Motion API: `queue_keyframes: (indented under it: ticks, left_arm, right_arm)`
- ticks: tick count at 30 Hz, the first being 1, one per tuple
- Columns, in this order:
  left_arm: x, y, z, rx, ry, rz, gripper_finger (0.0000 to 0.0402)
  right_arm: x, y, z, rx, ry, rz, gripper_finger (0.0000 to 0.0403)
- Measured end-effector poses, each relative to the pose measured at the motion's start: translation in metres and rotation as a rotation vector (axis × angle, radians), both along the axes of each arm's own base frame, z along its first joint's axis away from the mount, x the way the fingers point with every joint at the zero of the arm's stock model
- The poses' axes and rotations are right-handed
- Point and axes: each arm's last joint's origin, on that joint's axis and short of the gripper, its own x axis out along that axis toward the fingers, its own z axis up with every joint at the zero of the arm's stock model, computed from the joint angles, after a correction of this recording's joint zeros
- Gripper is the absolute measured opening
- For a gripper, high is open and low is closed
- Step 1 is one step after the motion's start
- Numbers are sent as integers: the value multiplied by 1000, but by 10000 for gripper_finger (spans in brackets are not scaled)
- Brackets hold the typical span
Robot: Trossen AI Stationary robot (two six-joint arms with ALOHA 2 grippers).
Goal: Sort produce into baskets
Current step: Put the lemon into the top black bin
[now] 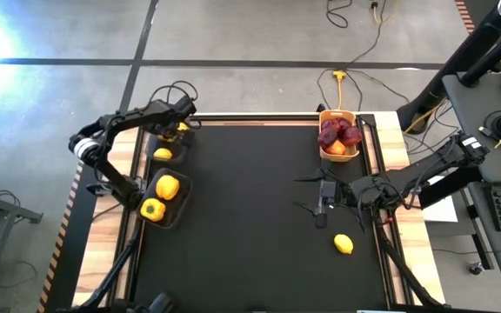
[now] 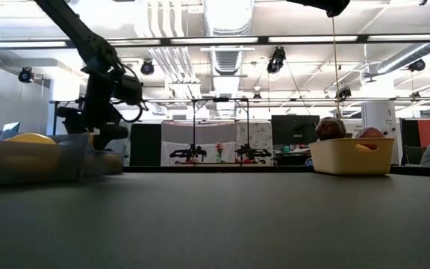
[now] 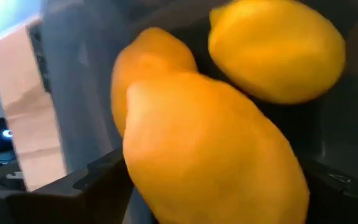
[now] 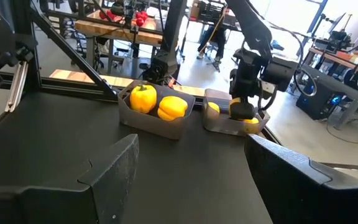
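My left gripper (image 1: pixel 181 130) is down in a grey bin (image 1: pixel 167 144) at the table's far left, shut on a yellow lemon (image 3: pixel 216 155). Two more lemons (image 3: pixel 278 50) lie in that bin. A second grey bin (image 1: pixel 163 198) nearer the front holds two yellow bell peppers (image 4: pixel 143 98). A yellow-orange basket (image 1: pixel 338 155) at the far right holds dark red produce (image 1: pixel 339 132). One lemon (image 1: pixel 344 244) lies on the black table top. My right gripper (image 1: pixel 323 207) is open and empty over the table's right half, short of that lemon. My left gripper has the lemon between its two fingers, which show dark on either side of it (image 3: pixel 79 180). It comes at the bin from above, as the right wrist view (image 4: pixel 243 111) shows. Whether the lemon rests on the bin floor or on the other lemons, I cannot tell.
Wooden strips (image 1: pixel 397 139) run along the table's left and right edges. The black middle of the table (image 1: pixel 242 217) lies between the bins and the basket. Cables and a monitor stand are beyond the table's right side.
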Motion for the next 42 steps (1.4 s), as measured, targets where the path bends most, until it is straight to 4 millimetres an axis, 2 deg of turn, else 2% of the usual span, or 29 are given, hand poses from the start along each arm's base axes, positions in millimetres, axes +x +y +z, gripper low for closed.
queue_keyframes:
  ticks: [5, 9, 13, 16, 19, 23, 29, 33, 35, 39, 42]
  left_arm:
    - [5, 7, 10, 22, 11, -21, 310]
    - [9, 5, 34, 33, -8, -43, 311]
    - [13, -3, 54, 18, 2, -76, 311]
    - [23, -19, 65, 46, -28, -142, 311]
    - [41, -42, 68, 118, -99, -249, 311]
    - [73, -86, 71, 253, -274, -449, 311]
    - [114, -175, 61, 389, -568, -853, 311]
    - [126, -239, 41, 473, -781, -1175, 311]
    - [126, -263, 30, 503, -894, -1279, 311]
    - [127, -291, 16, 541, -1038, -1356, 311]
    - [130, -299, 5, 531, -1021, -1397, 311]
  right_arm:
    - [0, 0, 0, 1, 0, 0, 286]
    - [0, 0, 0, 0, 0, -1, 286]
    - [0, 0, 0, 0, 0, -1, 286]
    - [0, 0, 0, 0, 0, -1, 286]
    - [0, 0, -1, 0, 5, -1, 286]
    - [0, 0, -1, -1, 9, -1, 286]
    - [2, 2, -4, -43, 35, 41, 286]
    - [15, 9, -16, -30, 58, 108, 286]
    - [23, 14, -23, -21, 62, 123, 286]
    - [35, 25, -27, 67, 206, 88, 286]
    - [36, 38, -24, 182, 348, -69, 286]
